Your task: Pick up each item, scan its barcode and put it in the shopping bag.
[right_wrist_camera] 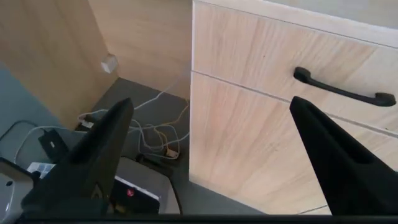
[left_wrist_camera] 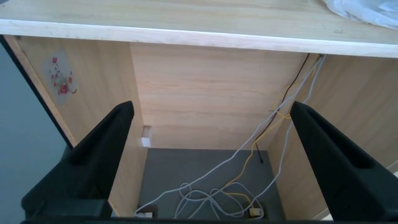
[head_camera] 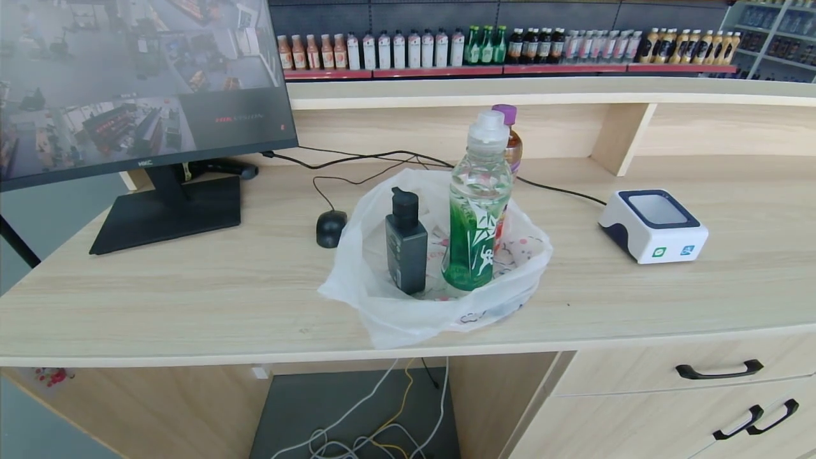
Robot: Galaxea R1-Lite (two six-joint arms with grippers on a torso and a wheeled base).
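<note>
My left pincer (left_wrist_camera: 212, 109) hangs below the front edge of the pale wooden counter (head_camera: 191, 299), its two black fingers (left_wrist_camera: 99, 155) spread wide apart with nothing between them, facing the open recess where loose cables (left_wrist_camera: 217, 186) lie. My right pincer (right_wrist_camera: 211, 101) is likewise spread and empty, low down before a drawer front (right_wrist_camera: 261, 124) with a black handle (right_wrist_camera: 342, 90). On the counter, the white plastic shopping bag (head_camera: 382, 312) stands open. Upright inside it are a black pump bottle (head_camera: 406, 245) and, just beside it, a clear bottle with green liquid and a white cap (head_camera: 478, 210). A purple-capped bottle (head_camera: 510, 137) is mostly hidden behind that one. The white and dark-blue barcode scanner (head_camera: 652, 226) sits well apart from the bag, toward my right. A black mouse (head_camera: 331, 227) lies near the bag's other side, beside a black monitor (head_camera: 127, 83).
</note>
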